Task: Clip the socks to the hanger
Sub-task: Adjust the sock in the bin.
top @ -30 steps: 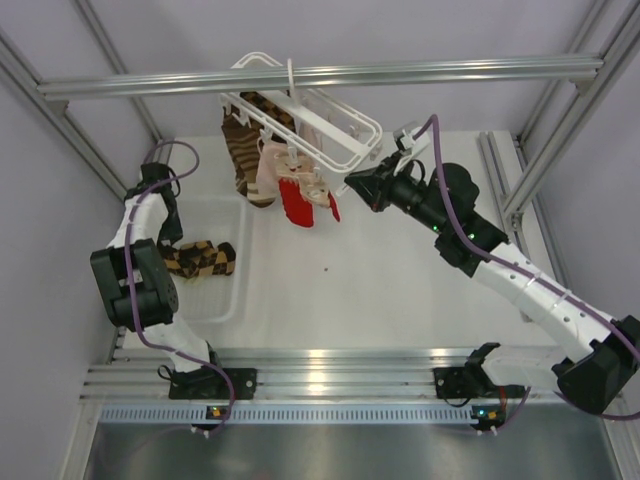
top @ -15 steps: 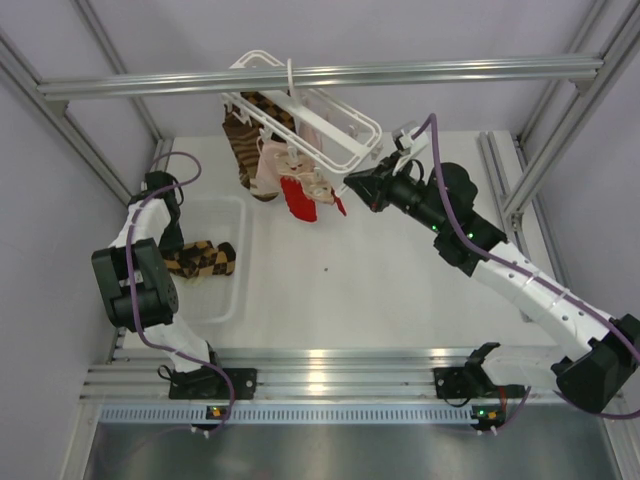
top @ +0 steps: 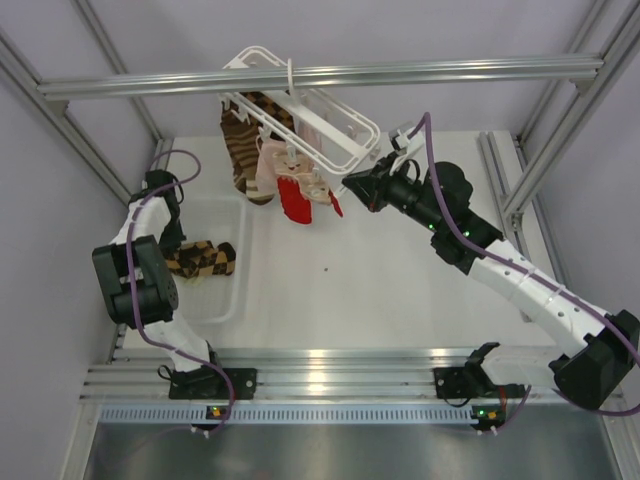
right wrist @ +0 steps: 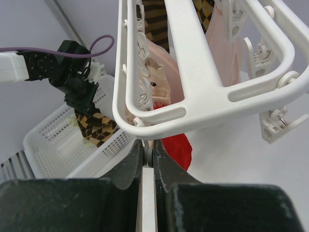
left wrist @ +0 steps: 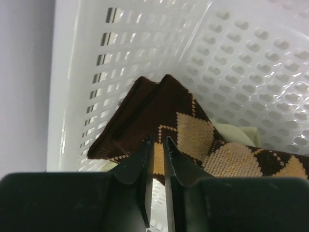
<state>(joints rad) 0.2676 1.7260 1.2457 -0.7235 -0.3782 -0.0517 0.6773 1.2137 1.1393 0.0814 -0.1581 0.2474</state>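
- L gripper [left wrist: 155,141]: fingers nearly together, closing on a fold of the checked sock [left wrist: 193,128]. Fabric peaks just past the tips, centre of L wrist view.
- That sock sits in the white basket [top: 222,305], left-centre of top view. Its free end trails toward frame right over the basket floor.
- R gripper [right wrist: 147,147]: fingers closed to a thin slit w/ a white strip between them. Tips are at the near rim of the hanger [right wrist: 193,63] and look clamped on it.
- Hanger is tilted, its hook over the alu bar [top: 450,70], upper centre of top view.
- Hung sock [top: 240,150]: 2nd checked one, dangles at the hanger's left end, upper centre-left.
- Pink sock [top: 268,165] & red sock [top: 293,200] hang just right of it. Red is lowest, close to the R gripper tip.
- R wrist view, left-centre: the L gripper at the checked sock, which lies in the basket.
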